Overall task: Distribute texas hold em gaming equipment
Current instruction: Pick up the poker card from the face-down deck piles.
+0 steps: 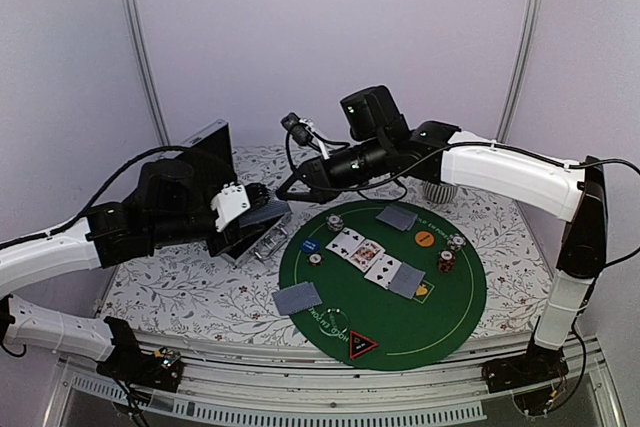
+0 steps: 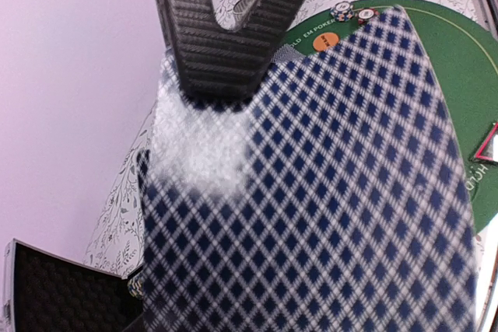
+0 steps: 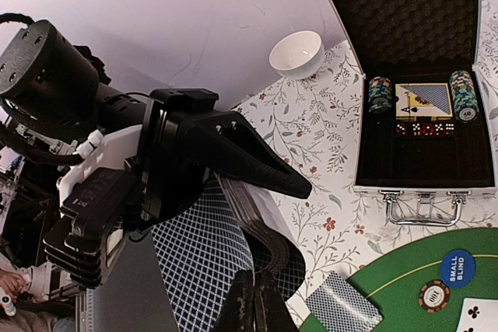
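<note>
Card deck [image 2: 327, 192] clamped in left claw [image 1: 262, 215] (arm raised, reaching inward), right claw [image 3: 253, 302] closed at its edge

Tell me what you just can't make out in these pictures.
Left wrist view: the deck of cards, pressed near the lens, is blurred and blocks most of the green mat.
Right wrist view: the right fingers are cut off by the bottom edge; whether they pinch a card is unclear.
Top view: the left arm hides most of the case interior; the mat's print is too small to read.
</note>
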You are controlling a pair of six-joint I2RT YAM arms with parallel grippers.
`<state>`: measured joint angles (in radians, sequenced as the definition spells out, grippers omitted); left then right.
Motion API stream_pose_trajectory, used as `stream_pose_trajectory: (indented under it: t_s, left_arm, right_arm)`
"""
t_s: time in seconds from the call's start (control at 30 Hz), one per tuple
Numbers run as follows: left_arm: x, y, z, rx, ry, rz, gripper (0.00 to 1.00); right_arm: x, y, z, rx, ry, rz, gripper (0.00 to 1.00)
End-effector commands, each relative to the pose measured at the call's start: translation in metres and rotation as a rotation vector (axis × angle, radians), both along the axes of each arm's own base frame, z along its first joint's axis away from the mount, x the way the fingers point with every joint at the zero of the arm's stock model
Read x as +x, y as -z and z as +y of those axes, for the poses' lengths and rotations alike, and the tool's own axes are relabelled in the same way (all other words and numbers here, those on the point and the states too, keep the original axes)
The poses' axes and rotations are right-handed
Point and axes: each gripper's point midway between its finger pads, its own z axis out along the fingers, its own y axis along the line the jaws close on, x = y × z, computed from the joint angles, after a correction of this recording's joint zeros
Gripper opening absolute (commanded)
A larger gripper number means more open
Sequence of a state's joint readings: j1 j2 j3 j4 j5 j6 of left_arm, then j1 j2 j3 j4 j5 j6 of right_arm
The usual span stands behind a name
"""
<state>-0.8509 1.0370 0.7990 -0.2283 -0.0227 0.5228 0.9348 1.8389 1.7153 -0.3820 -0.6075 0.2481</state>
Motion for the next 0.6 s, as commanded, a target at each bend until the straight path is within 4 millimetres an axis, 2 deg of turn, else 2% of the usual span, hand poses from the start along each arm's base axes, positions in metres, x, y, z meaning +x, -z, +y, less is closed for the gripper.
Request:
stream_pose_trajectory:
  t_s: [0.0,0.2,0.43,0.57]
  left_arm:
    - [-0.004,-0.009,-0.002,-0.037,0.015,-0.021,0.42]
    - [-0.005,-0.009,-0.003,-0.039,0.021,-0.02,0.42]
    - [-0.005,-0.009,-0.003,-0.039,0.022,-0.02,0.42]
    - [-0.005,-0.009,-0.003,-0.038,0.021,-0.019,0.42]
  right_arm:
    - [0.004,-0.028,-0.012,0.036,0.046,-0.044,0.03]
    - [0.009,-0.042,-0.022,0.042,0.086,-0.083,0.02]
    - [0.01,-0.071,-0.038,0.087,0.102,-0.143,0.02]
    - [0.017,-0.08,-0.066,0.082,0.151,-0.159,0.02]
